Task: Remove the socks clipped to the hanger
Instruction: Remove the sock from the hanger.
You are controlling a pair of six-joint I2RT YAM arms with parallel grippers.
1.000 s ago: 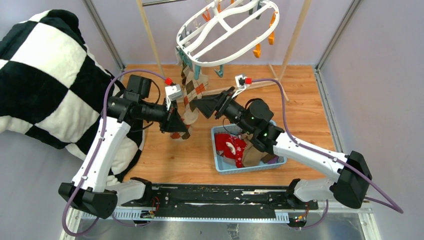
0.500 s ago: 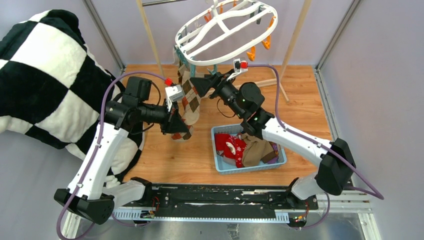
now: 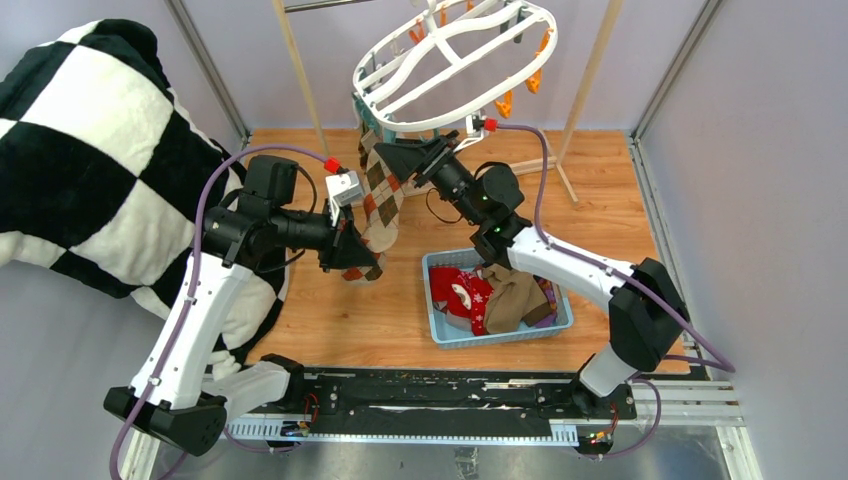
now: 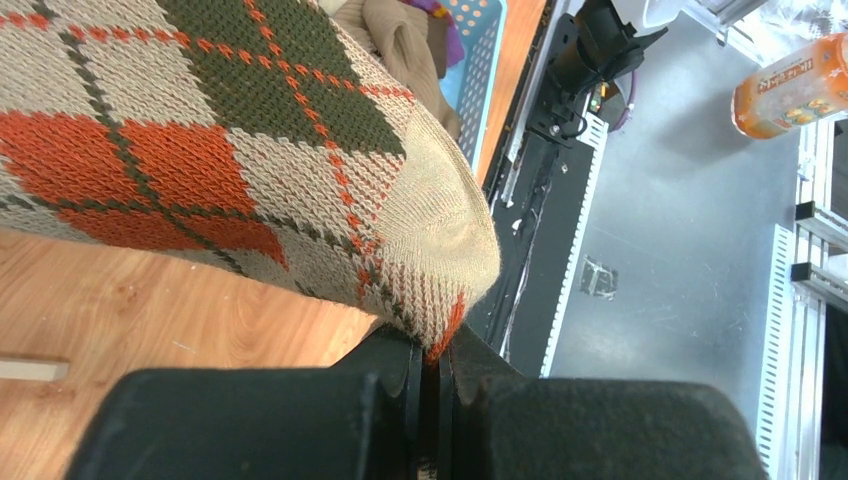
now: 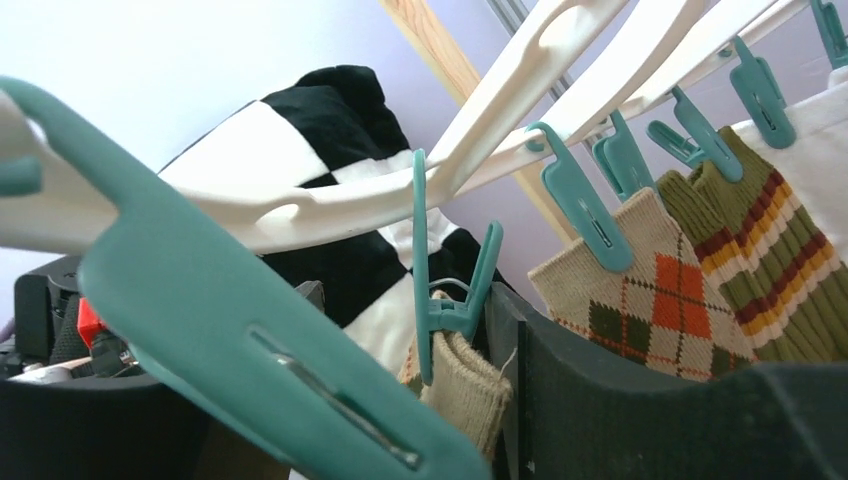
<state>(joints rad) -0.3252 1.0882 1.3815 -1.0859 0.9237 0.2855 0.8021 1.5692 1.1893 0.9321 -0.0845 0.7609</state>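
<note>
The white oval hanger (image 3: 450,60) hangs at the top, with teal and orange clips round its rim. An argyle sock (image 3: 380,195) hangs from its left rim. My left gripper (image 3: 355,262) is shut on that sock near its heel, which is pinched between the jaws (image 4: 435,365). My right gripper (image 3: 395,158) is open just under the left rim. In the right wrist view a teal clip (image 5: 450,290) holding a beige cuff (image 5: 465,385) stands between the jaws, beside the right finger (image 5: 600,400). A second argyle sock (image 5: 650,290) and an olive striped sock (image 5: 770,260) hang further along.
A blue basket (image 3: 440,335) on the wooden floor holds a red sock (image 3: 465,295) and a brown one (image 3: 515,300). The black-and-white checked blanket (image 3: 90,150) fills the left. Wooden rack legs (image 3: 295,70) stand behind the hanger. A large teal clip (image 5: 250,340) blocks the right wrist foreground.
My right gripper has risen up and left from beside the hanging sock to the clips under the hanger's rim. The hanger has shifted slightly. My left gripper keeps its hold on the sock near its heel.
</note>
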